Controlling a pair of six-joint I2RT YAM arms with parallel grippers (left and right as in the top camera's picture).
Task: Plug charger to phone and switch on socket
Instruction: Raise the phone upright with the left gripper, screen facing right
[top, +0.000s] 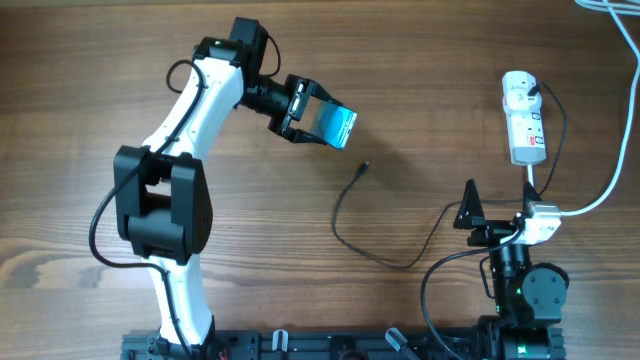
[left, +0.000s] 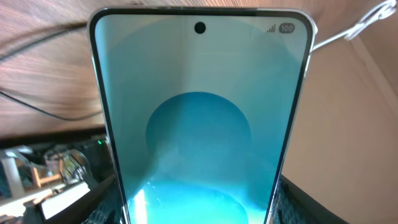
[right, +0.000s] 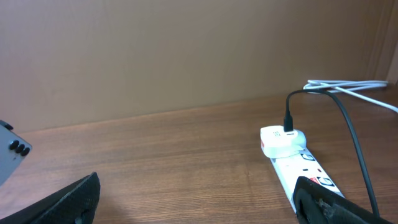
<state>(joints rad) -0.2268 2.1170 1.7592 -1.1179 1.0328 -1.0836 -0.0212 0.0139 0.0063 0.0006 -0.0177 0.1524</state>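
Observation:
My left gripper (top: 312, 112) is shut on the phone (top: 337, 125) and holds it tilted above the table at centre left. In the left wrist view the phone's cyan screen (left: 199, 112) fills the frame between the fingers (left: 199, 214). The charger's black cable (top: 345, 232) lies on the table, with its free connector (top: 365, 168) just right of and below the phone, not touching it. The white socket (top: 525, 125) lies at the far right, and in the right wrist view (right: 297, 163) it carries a white adapter (right: 281, 140). My right gripper (top: 498, 215) (right: 199, 208) is open and empty, below the socket.
A thick white cable (top: 610, 180) runs along the right edge and shows at the back right in the right wrist view (right: 348, 86). The charger cable loops across the wood between the two arms. The right arm's base (top: 522, 292) stands at the front edge.

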